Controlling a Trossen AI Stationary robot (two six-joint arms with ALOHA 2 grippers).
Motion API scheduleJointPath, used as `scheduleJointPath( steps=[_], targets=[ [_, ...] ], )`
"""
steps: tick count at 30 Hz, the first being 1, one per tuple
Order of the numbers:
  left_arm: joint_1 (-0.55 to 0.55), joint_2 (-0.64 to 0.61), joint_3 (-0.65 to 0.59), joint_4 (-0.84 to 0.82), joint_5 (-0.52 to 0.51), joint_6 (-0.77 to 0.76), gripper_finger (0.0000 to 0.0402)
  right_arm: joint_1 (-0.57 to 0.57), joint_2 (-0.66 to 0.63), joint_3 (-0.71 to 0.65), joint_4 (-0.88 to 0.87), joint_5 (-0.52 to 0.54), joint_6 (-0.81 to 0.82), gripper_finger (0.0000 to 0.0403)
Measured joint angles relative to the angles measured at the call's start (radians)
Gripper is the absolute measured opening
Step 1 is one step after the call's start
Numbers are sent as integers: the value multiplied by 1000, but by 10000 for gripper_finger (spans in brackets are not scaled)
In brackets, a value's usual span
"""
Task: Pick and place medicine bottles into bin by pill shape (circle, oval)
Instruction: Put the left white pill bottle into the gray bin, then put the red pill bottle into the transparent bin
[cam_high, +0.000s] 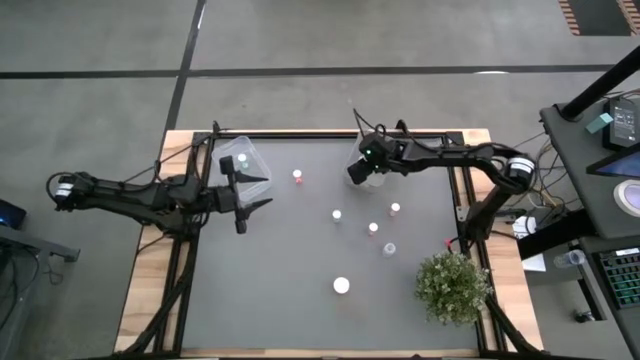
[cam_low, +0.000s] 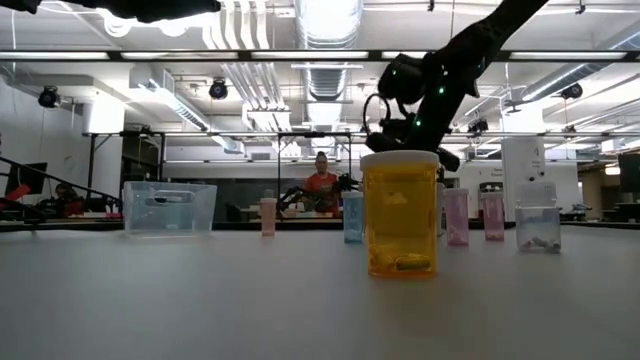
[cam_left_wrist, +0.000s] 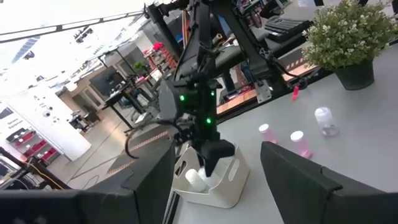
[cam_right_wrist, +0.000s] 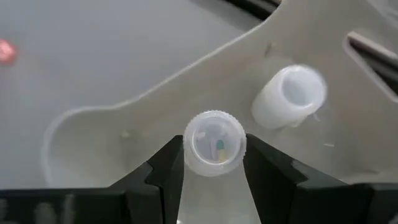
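Your right hand (cam_right_wrist: 214, 163) is clamping a clear bottle (cam_right_wrist: 214, 142) over the white bin (cam_right_wrist: 155, 124); your left hand (cam_high: 243, 195), fingers apart, is waiting beside the clear bin (cam_high: 243, 160).

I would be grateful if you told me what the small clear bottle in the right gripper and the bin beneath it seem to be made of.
The small clear bottle, pinched between the right gripper fingers, looks like glossy see-through plastic: a pill shows through its ribbed-rimmed top. The translucent bin beneath looks like frosted, matte plastic, since the dark table shows only dimly through its wall. The white bottle lying inside looks like opaque plastic.
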Motion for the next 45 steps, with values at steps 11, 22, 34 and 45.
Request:
scheduleJointPath(
  steps=[11, 22, 34, 45],
  targets=[
    [0, 25, 0, 3, -1, 21, 223, 0, 57, 19, -6, 14, -5, 155],
    [0, 27, 0, 4, -1, 26, 223, 0, 22, 17, -23, 10, -8, 212],
    [0, 44, 1, 10, -1, 24, 223, 88, -168, 10, -92, 23, -6, 214],
    [1, 139, 1, 100, -2, -1, 223, 333, -384, -74, -42, 127, -45, 214]
  ],
)
